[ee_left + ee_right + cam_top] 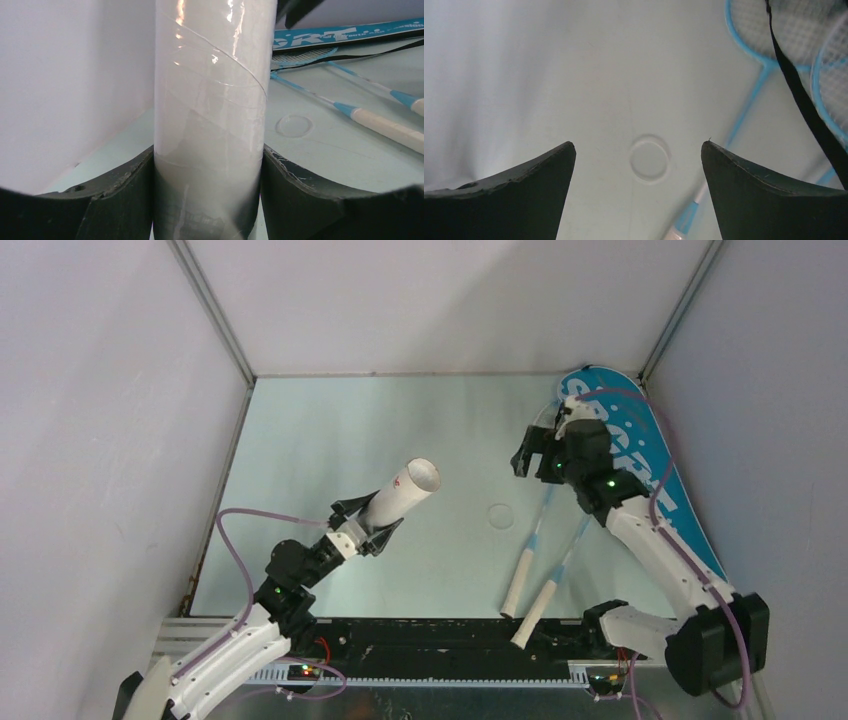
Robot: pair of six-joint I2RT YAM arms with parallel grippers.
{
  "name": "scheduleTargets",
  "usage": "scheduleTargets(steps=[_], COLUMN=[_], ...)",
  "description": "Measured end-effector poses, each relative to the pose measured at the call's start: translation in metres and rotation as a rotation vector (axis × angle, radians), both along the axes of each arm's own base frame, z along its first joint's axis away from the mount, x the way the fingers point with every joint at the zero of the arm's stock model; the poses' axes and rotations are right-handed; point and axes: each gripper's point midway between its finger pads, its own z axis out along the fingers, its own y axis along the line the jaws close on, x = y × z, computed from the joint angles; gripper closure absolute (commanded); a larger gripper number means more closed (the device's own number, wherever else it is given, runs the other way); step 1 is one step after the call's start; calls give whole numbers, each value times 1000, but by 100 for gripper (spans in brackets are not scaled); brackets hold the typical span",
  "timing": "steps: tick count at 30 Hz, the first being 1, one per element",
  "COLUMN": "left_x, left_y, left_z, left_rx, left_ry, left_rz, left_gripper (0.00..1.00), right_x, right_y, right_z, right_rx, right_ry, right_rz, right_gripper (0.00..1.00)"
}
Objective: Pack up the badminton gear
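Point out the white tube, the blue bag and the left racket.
white tube [405, 492]: top view, middle of its body.
blue bag [350, 34]: left wrist view, printed side.
left racket [519, 582]: top view, cream handle.

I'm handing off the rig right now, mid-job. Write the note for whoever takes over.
Left claw: shut on the white tube, held at a tilt, open end away from the arm.
Right claw: open, empty, above the table near the racket heads.
Two rackets lie on the table, handles toward the arms, heads by the blue bag along the right wall. A clear round disc lies loose nearby.
Done: nothing visibly packed; no shuttlecocks in view.
Left: rackets and tube into the bag.
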Motion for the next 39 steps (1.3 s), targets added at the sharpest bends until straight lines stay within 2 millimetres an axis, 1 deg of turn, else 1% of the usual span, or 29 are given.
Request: scheduleTargets(steps=[2,5,7,8,10,11,15,16,19,23,26,29,32,33,35,37,39], left_x=[0,0,0,-1,-1,-1,-1,-1,-1,-1,-1,-1,-1,-1,-1,-1,-2], left_y=[0,1,1,0,0,0,0,0,0,0,0,0,0,0,-1,-1,-1], left_z=[1,2,2,2,2,3,3,3,2,2,2,2,1,1,1,1,1], left_rx=[-3,-6,-8,-8,-8,-8,-8,-7,-7,-6,-5,-4,-4,-3,-2,-2,-2], left_ry=[-3,-6,-8,-8,-8,-9,-10,-9,-9,-9,-8,-8,-7,-6,-6,-5,-5], left_rz=[-1,1,1,0,-1,0,-2,-1,-2,-3,-4,-6,-7,-7,-7,-7,-8], left_gripper=[31,31,31,31,31,31,31,31,31,31,31,31,31,31,31,31,31], right_x=[-3,-10,-14,-16,-19,-20,-26,-29,-35,-27,-28,-27,-27,-27,-27,-26,-25], right_y=[4,20,33,38,46,49,61,64,68,80,83,86,89,89,90,90,89], right_z=[-28,-62,-90,-97,-120,-128,-163,-172,-190,-188,-191,-192,-193,-193,-194,-195,-195], right_rx=[-73,-152,-195,-205,-225,-233,-258,-268,-294,-283,-294,-309,-324,-328,-339,-350,-358], right_ry=[73,159,227,245,301,320,400,421,466,450,449,443,438,436,432,429,425], right_rz=[-16,21,59,75,105,115,158,169,191,206,213,216,219,218,216,212,206], right_gripper=[1,4,6,6,9,10,19,22,28,34,42,54,64,69,77,84,87])
